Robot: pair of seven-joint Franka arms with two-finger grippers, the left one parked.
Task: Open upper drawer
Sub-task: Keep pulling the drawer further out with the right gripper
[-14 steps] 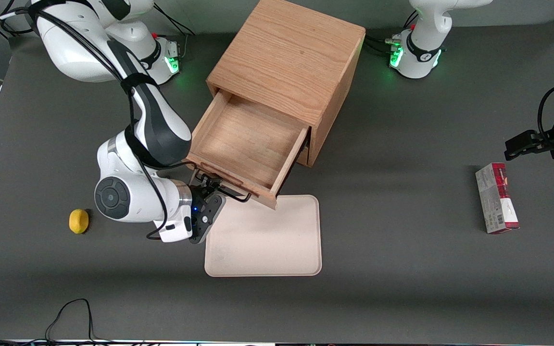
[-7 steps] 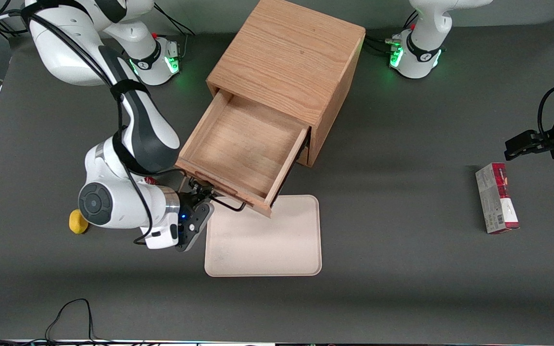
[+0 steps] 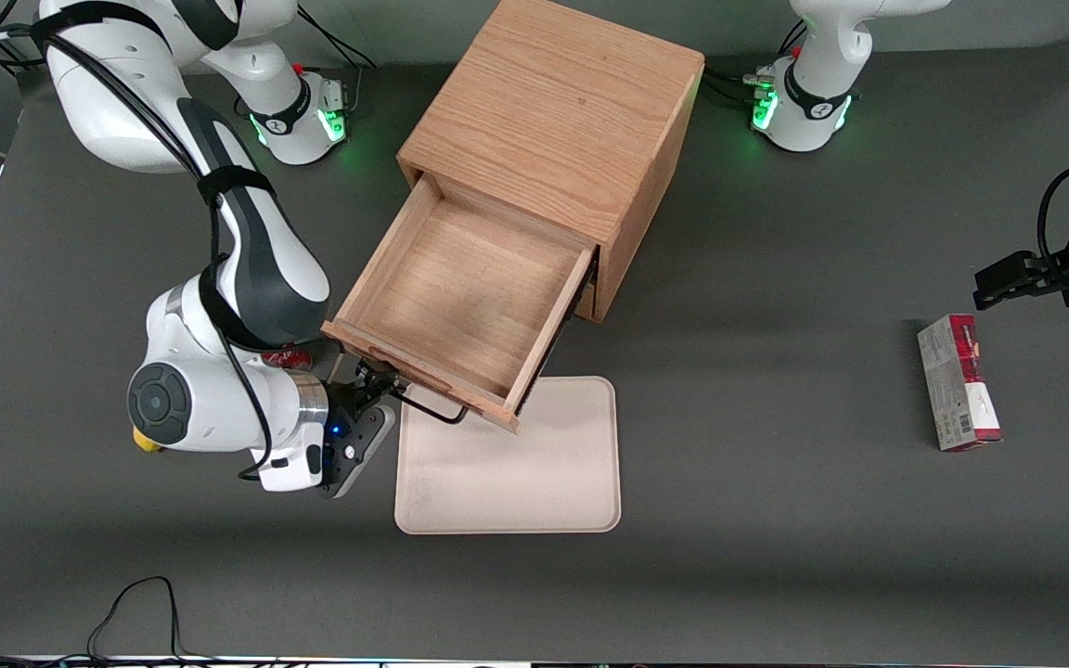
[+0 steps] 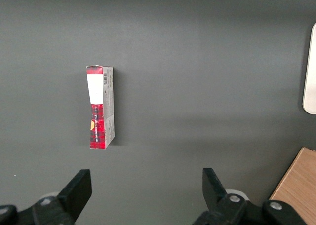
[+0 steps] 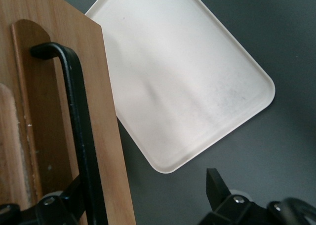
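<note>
drawer: upper drawer [image 3: 465,292] well out of the cabinet [image 3: 558,130].
gripper: gripper [image 3: 377,388] at the handle [image 5: 79,131], fingers spread.
advice: pull straight, level.

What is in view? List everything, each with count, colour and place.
cabinet: one, oak, mid table.
upper drawer: one, light wood, open, its front over the tray's edge.
handle: one, black wire, on the drawer's front.
tray: one, cream, nearer the front camera than the cabinet.
yellow object: one, mostly hidden by the working arm.
box: one, red and grey, toward the parked arm's end.
cable: one, black, at the table's near edge.
table: one, dark grey.
gripper: one, black, open, at the handle.
</note>
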